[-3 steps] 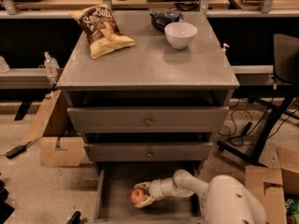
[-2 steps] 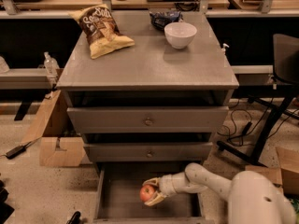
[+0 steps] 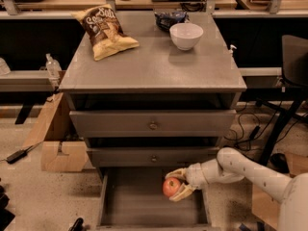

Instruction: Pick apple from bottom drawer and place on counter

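Observation:
The apple (image 3: pixel 171 187) is small, round and red-orange. My gripper (image 3: pixel 176 186) is shut on it, one finger above and one below, and holds it over the right part of the open bottom drawer (image 3: pixel 130 201). My white arm (image 3: pixel 250 170) reaches in from the lower right. The counter (image 3: pixel 154 61) is the flat grey top of the cabinet, well above the gripper.
On the counter lie a yellow chip bag (image 3: pixel 103 30), a white bowl (image 3: pixel 186 35) and a dark blue packet (image 3: pixel 168 18). Two shut drawers with round knobs (image 3: pixel 153 125) sit above the open one. A cardboard box (image 3: pixel 57 150) is on the floor at left; a black chair (image 3: pixel 288 81) at right.
My gripper has risen with the apple and moved right, from low on the drawer floor to higher over the drawer's right part.

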{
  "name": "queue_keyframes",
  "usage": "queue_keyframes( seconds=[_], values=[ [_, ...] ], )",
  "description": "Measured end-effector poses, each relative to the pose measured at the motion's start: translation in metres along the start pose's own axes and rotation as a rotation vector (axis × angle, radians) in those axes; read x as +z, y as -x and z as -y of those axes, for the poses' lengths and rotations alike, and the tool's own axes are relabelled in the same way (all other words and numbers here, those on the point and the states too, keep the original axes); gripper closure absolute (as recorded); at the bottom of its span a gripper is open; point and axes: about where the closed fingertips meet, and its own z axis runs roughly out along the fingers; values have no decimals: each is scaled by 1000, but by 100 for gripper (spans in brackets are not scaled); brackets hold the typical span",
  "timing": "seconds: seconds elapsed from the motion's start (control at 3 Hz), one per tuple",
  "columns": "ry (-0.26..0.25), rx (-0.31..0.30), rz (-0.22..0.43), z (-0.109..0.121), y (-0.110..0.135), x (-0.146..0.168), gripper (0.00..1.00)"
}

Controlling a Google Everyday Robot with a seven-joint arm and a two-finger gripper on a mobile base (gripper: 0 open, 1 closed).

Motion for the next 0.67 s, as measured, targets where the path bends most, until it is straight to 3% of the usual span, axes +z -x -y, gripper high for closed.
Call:
queue_keyframes(
  seconds=[0.67],
  values=[
    [-59, 18, -3, 4, 103, -125, 100]
  ],
)
